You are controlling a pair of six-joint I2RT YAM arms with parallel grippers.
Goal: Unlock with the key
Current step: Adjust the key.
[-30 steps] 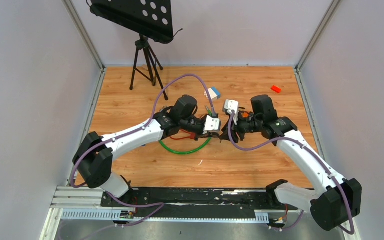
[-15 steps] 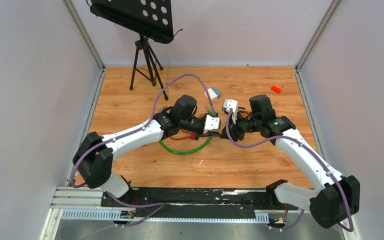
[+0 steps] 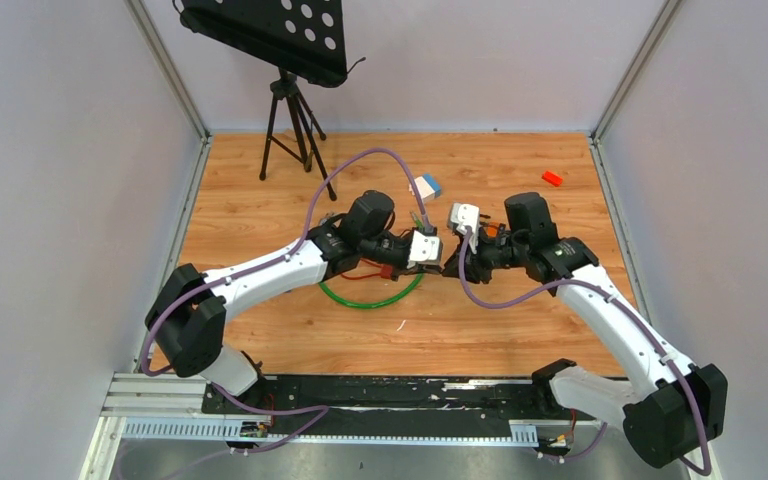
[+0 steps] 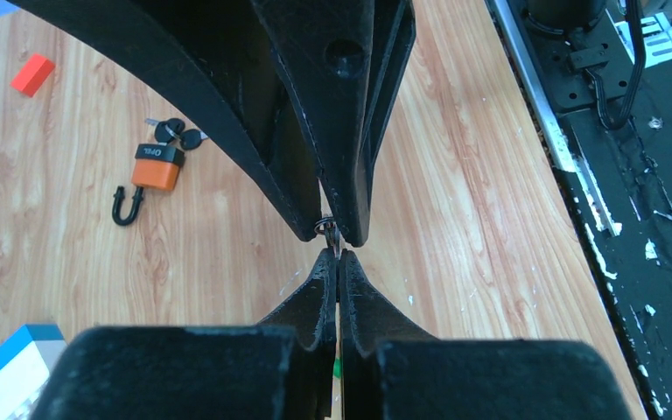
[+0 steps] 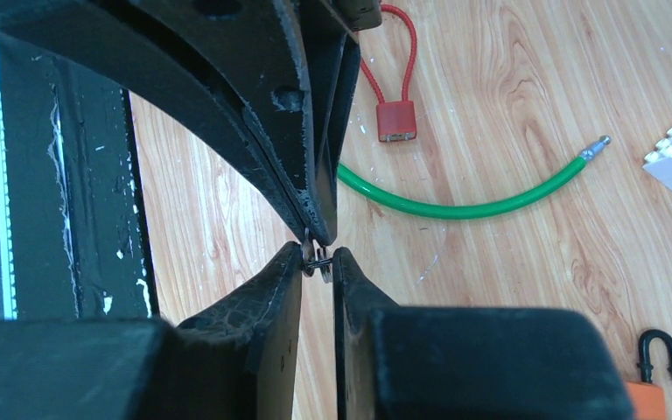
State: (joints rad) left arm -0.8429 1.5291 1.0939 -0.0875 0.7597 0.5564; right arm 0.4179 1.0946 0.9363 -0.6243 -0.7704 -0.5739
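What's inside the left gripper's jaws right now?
A small metal ring sticks out of the left gripper's shut tips, with the right gripper's fingers either side of it. The fingers cover whatever hangs from it, so no key blade shows.

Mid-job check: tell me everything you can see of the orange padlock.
The orange padlock lies flat on the wooden table, ungripped. Its body is a small orange block, plastic-looking, with a black band bearing white lettering at one end. Black-headed keys lie against that end; whether one is inserted is unclear. A black U-shaped shackle sticks out of the other end, skewed sideways; locked or open, I cannot tell. Nothing else touches it.
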